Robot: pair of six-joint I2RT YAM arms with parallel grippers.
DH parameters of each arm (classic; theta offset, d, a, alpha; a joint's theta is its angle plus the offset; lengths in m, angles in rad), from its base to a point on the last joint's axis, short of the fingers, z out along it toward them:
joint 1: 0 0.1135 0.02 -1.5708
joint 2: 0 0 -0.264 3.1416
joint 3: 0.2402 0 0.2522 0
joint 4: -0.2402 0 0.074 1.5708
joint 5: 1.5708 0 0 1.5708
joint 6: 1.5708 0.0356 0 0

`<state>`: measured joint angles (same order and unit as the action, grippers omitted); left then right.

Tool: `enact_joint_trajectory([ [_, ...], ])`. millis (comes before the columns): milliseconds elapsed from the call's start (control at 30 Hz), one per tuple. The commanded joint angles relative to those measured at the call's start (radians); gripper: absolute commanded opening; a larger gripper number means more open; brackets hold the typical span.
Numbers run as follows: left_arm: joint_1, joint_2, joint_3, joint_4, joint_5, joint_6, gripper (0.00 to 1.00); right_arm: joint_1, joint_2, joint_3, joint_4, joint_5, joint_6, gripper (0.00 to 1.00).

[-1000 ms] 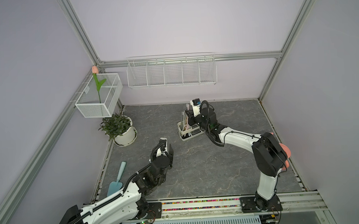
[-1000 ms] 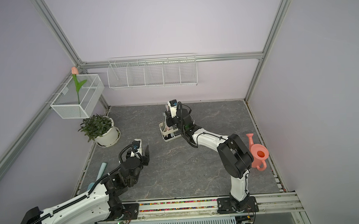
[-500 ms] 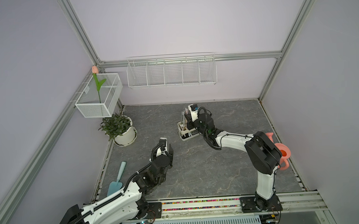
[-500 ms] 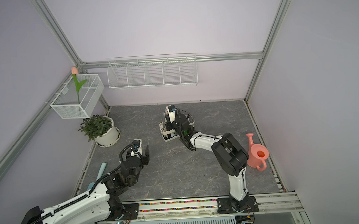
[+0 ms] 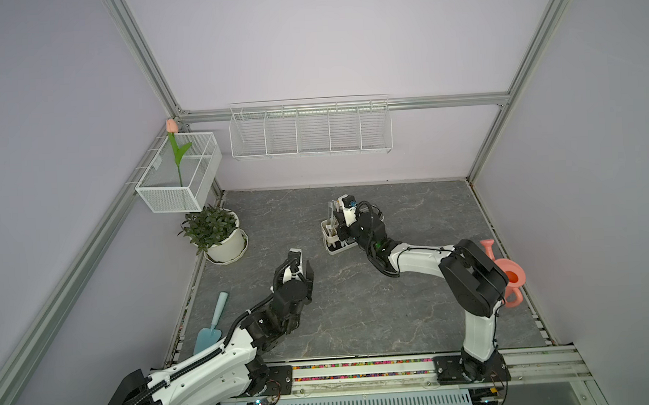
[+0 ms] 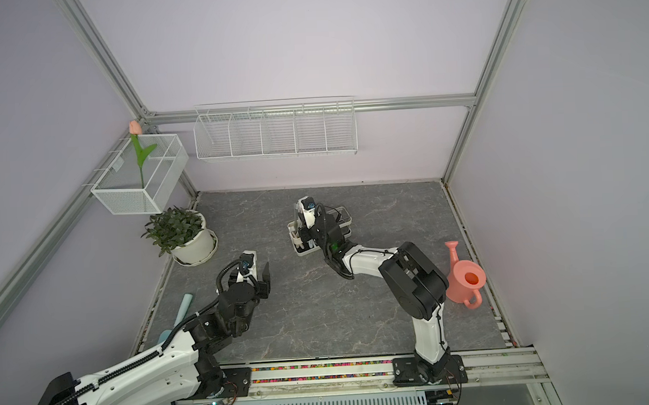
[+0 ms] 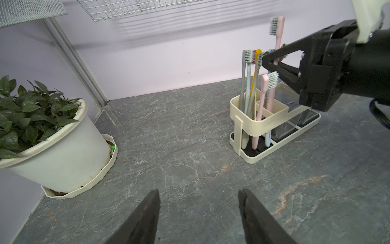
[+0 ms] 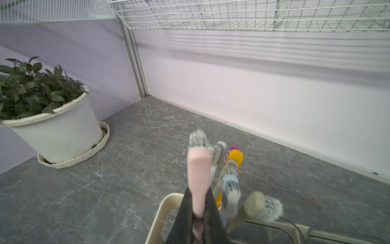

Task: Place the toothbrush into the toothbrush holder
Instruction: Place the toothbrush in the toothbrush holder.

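The toothbrush holder (image 5: 331,244) (image 6: 301,249), a cream caddy on a dark base (image 7: 263,121) (image 8: 157,213), stands on the floor at mid back. Several toothbrushes stand in its divided compartment. My right gripper (image 5: 339,229) (image 6: 305,235) (image 7: 268,60) (image 8: 198,203) hangs over that compartment, shut on the handle of a pink toothbrush (image 7: 278,31) (image 8: 199,169). The brush stands upright with its bristles on top, and its lower part runs down into the compartment. My left gripper (image 5: 302,262) (image 6: 260,268) (image 7: 198,192) is open and empty, well above bare floor in front of the holder.
A potted plant (image 5: 219,234) (image 6: 185,236) (image 7: 48,131) (image 8: 52,118) stands at the left wall. A blue trowel (image 5: 211,325) (image 6: 181,311) lies at the front left. A pink watering can (image 5: 507,278) (image 6: 465,280) sits to the right of the right arm's elbow. Wire baskets (image 5: 310,129) hang on the walls.
My right gripper has come down over the holder with the pink toothbrush in it, and its elbow has swung left. The left arm has barely moved.
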<state>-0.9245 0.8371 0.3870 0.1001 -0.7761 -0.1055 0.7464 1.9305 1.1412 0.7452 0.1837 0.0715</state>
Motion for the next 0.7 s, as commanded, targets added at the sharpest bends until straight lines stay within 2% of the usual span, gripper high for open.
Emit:
enact_joint_trajectory([
  [0,0.005,0.002,-0.011,0.016,0.012,-0.026,0.63,0.018,0.017,-0.030,0.078,0.032,-0.036,0.07],
  [667,0.006,0.006,-0.006,0.013,0.031,-0.026,0.63,0.055,0.112,-0.073,0.278,0.127,-0.087,0.07],
])
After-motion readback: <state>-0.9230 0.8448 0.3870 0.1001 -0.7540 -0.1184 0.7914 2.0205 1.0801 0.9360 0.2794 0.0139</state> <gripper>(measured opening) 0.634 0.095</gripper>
